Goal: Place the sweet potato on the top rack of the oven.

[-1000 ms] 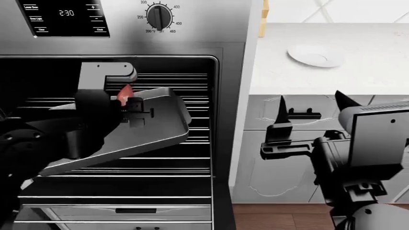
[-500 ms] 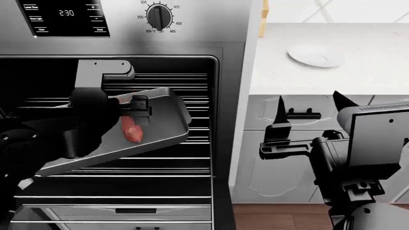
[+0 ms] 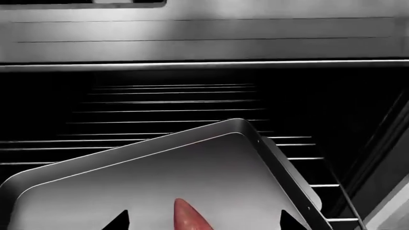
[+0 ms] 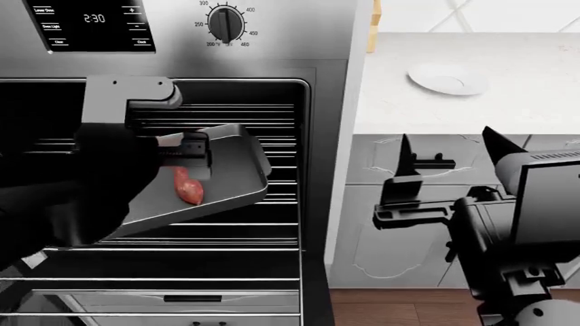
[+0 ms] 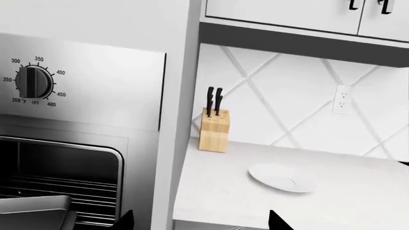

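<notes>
The sweet potato (image 4: 187, 185), reddish and oval, lies loose on a grey metal tray (image 4: 238, 153) that sits tilted over the wire racks (image 4: 272, 115) in the dark cavity of the stainless-steel oven (image 4: 272, 61). My left gripper (image 4: 187, 153) hangs just above it, jaws open and holding nothing. In the left wrist view the sweet potato's tip (image 3: 190, 218) shows on the tray (image 3: 160, 177) between the open fingertips (image 3: 120, 221). My right gripper (image 4: 446, 146) is open and empty in front of the counter, right of the oven; it also shows in the right wrist view (image 5: 201, 223).
The oven's dial (image 4: 225, 24) and display (image 4: 91, 24) sit above the cavity. A white plate (image 4: 446, 78) lies on the white counter (image 4: 507, 102). A knife block (image 5: 214, 127) stands at the back wall. White cabinets with a black handle (image 4: 430, 161) are below the counter.
The sweet potato left my left gripper's jaws and dropped onto the tray, sliding a little down it. The left gripper opened and drew back slightly. The right arm shifted slightly right.
</notes>
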